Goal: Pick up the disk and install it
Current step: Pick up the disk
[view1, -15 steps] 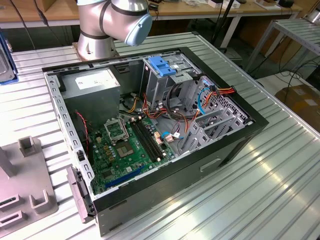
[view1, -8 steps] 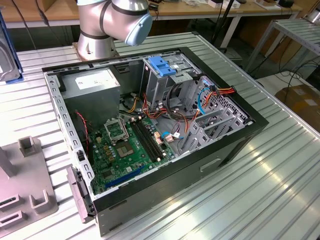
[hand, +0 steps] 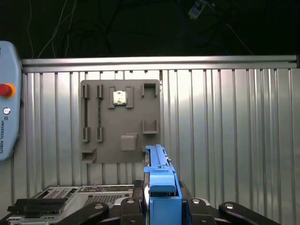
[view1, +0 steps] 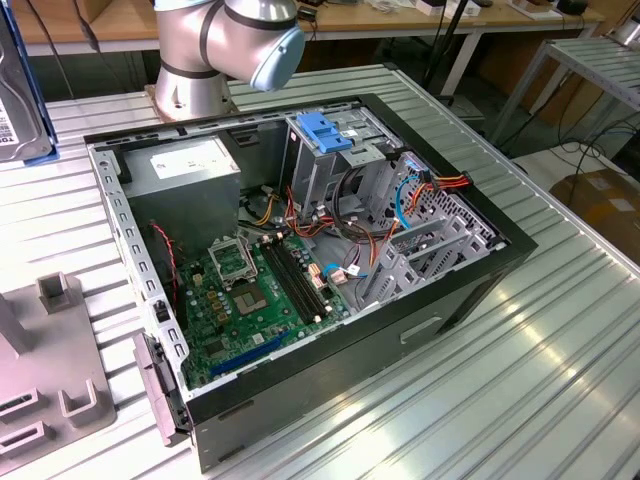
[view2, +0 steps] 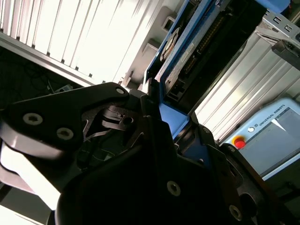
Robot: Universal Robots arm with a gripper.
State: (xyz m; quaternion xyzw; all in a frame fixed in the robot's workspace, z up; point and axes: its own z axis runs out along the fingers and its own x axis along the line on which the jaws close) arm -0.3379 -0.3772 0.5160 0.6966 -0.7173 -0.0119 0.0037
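The disk [view1: 18, 105] shows at the exterior view's far left edge, lifted above the table, with its blue frame and white label visible. In the first wrist view the disk [hand: 160, 180] is seen edge-on, a blue frame standing between the black fingers of my gripper [hand: 161, 208]. In the second wrist view the disk [view2: 187, 54] sticks out beyond the gripper [view2: 174, 125], whose black body grips its blue end. The gripper is shut on the disk, well clear of the open computer case [view1: 470, 290].
Inside the case stand a grey drive cage with a blue handle [view1: 325, 133], a grey power supply box [view1: 185, 170] and a green motherboard [view1: 250, 300]. A grey fixture plate [hand: 119, 122] lies on the ribbed metal table [view1: 560, 380]. A teach pendant [hand: 7, 103] sits beside it.
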